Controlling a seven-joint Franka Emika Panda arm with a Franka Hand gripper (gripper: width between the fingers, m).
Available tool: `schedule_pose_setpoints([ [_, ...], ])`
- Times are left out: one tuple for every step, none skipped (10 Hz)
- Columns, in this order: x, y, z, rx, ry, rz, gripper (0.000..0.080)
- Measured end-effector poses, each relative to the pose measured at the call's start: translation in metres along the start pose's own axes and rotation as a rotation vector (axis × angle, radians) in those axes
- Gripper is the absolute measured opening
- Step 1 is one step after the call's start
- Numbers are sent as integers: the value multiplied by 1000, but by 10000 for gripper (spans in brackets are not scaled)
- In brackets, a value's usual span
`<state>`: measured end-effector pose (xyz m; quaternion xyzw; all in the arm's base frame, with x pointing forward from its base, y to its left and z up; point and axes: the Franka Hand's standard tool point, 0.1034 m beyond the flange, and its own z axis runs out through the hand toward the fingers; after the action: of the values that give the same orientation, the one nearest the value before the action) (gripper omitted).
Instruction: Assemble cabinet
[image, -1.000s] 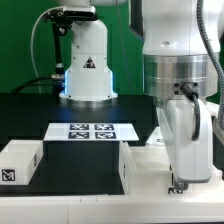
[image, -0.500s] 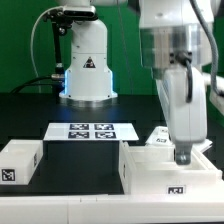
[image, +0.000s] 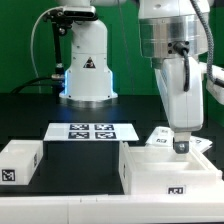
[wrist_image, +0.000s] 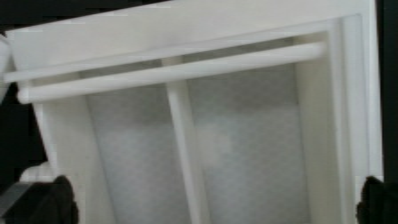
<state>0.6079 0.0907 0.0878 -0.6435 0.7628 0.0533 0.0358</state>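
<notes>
1. Toward the exterior view's right, the cabinet (image: 165, 170) lies near the front, hollow side up.
2. The gripper (image: 181, 147) hangs just above it, spread wide and empty.
3. Seemingly between grips; the next move probably calls for rising clear.

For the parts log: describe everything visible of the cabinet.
The cabinet is a large white box, plastic-looking, lying on the black table at the exterior view's right, open side up. A small black-and-white tag sits on its front face. The wrist view shows a hollow inside with a lengthwise divider and a round bar across one end. The open gripper hangs right over it; contact cannot be told.
</notes>
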Motion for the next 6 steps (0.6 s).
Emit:
schedule_pose_setpoints([
  [-3, 13, -2, -14, -12, 82, 796],
  [-8, 33, -4, -35, -16, 146, 796],
  [-15, 56, -1, -82, -9, 233, 796],
  [-20, 63, 2, -96, -6, 208, 796],
  [-19, 60, 2, -93, -8, 197, 796],
  [-19, 60, 2, -93, -7, 197, 796],
])
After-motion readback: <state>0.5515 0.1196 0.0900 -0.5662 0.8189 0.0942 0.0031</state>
